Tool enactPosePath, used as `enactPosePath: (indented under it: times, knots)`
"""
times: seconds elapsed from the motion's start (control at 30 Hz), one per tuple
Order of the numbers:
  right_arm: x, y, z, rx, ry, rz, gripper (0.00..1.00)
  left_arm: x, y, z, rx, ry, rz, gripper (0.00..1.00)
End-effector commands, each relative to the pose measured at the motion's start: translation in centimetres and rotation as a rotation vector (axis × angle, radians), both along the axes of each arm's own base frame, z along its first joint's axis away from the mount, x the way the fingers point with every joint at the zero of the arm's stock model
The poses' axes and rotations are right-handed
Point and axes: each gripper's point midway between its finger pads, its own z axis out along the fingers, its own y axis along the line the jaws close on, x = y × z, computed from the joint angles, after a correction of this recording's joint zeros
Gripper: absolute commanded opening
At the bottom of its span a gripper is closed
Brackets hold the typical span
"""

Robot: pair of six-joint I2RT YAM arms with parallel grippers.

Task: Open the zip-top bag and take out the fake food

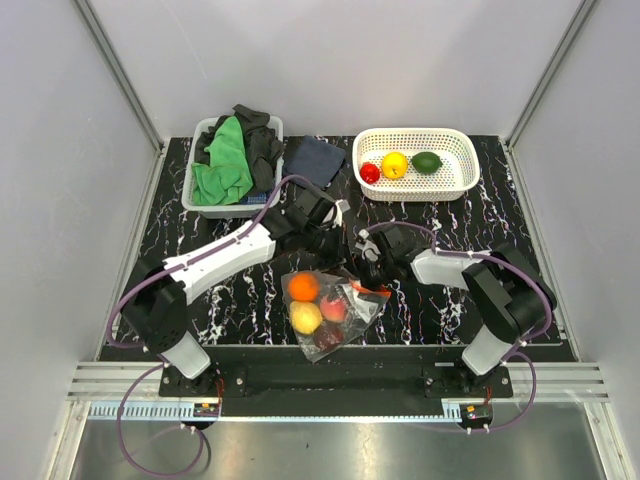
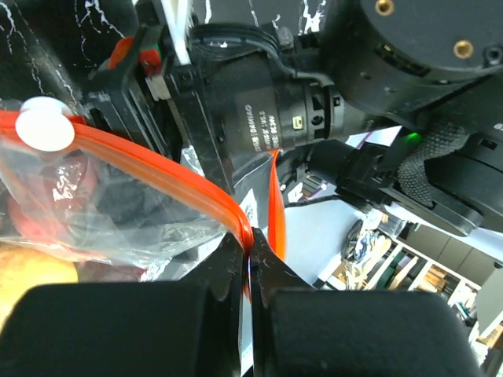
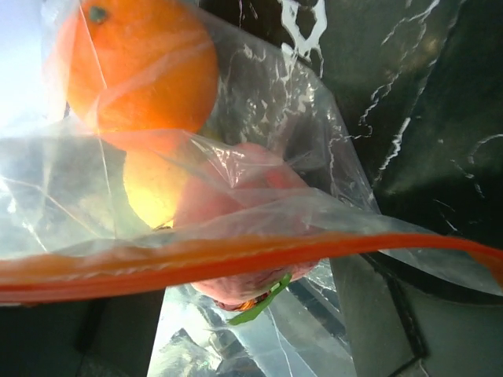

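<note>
While bag [image 1: 362, 312] holds fake food [image 1: 303, 287], basket [image 1: 452, 166] holds three

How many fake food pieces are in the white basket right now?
3 in the basket: red piece at left, yellow piece in the middle, green piece at right. None seems hidden.

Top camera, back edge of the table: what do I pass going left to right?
Bin of cloths → dark blue cloth → white basket, and inside it: red fruit → yellow fruit → green fruit.
</note>
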Motion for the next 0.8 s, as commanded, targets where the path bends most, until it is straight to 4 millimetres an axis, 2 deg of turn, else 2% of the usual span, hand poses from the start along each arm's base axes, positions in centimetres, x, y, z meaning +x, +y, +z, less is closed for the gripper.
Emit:
enactPosePath:
  times: [0.0, 0.1, 0.13, 0.17, 0.23, 0.27, 0.43, 0.5, 0.53, 0.6, 0.63, 0.7, 0.73, 0.77]
  knots:
    - [-0.9, 0.6, -0.5, 0.063, -0.009, 0.041, 0.85, 0.3, -0.1, -0.6, -0.004, -0.033, 0.041, 0.00]
    - [-1.2, 0.9, -1.0, 0.088, 0.027, 0.045, 0.81, 0.0, 0.5, -1.2, 0.007, -0.024, 0.057, 0.00]
    - [-1.3, 1.1, -0.8, 0.107, 0.038, 0.044, 0.78, -0.1, 0.6, -1.2, 0.005, -0.024, 0.060, 0.00]
    - [-1.6, 1.2, -0.8, 0.118, 0.075, 0.027, 0.69, -0.2, 0.7, -1.3, 0.008, -0.026, 0.061, 0.00]
    - [-1.4, 1.6, 0.0, 0.157, 0.064, 0.019, 0.59, -0.3, 1.1, -1.5, 0.013, -0.028, 0.068, 0.00]
    - [-1.2, 1.7, 0.9, 0.171, 0.052, 0.011, 0.46, -0.3, 1.3, -1.6, 0.016, -0.032, 0.070, 0.00]
    - [-0.3, 1.7, 4.4, 0.171, -0.019, -0.003, 0.24, -0.5, 2.2, -1.8, 0.033, -0.057, 0.072, 0.00]
    - [-0.4, 1.2, 5.5, 0.136, -0.043, -0.015, 0.17, -0.2, 3.0, -2.2, 0.053, -0.065, 0.075, 0.00]
    - [0.1, 1.1, 6.5, 0.131, -0.069, -0.019, 0.16, -0.1, 3.3, -2.1, 0.057, -0.072, 0.076, 0.00]
    - [0.0, 0.0, 7.0, 0.061, -0.106, -0.013, 0.13, 0.3, 4.2, -2.1, 0.065, -0.086, 0.073, 0.00]
    - [0.6, 0.1, 8.3, 0.056, -0.147, -0.009, 0.12, 0.5, 4.6, -2.2, 0.069, -0.092, 0.072, 0.00]
    - [0.7, -1.1, 8.7, -0.023, -0.183, -0.001, 0.11, 1.1, 5.6, -2.1, 0.079, -0.121, 0.062, 0.00]
    - [1.3, -0.9, 10.0, -0.026, -0.221, -0.001, 0.10, 1.4, 6.0, -2.1, 0.086, -0.127, 0.061, 0.00]
    - [1.4, -1.7, 9.9, -0.078, -0.233, -0.004, 0.09, 1.9, 6.5, -2.1, 0.087, -0.126, 0.064, 0.00]
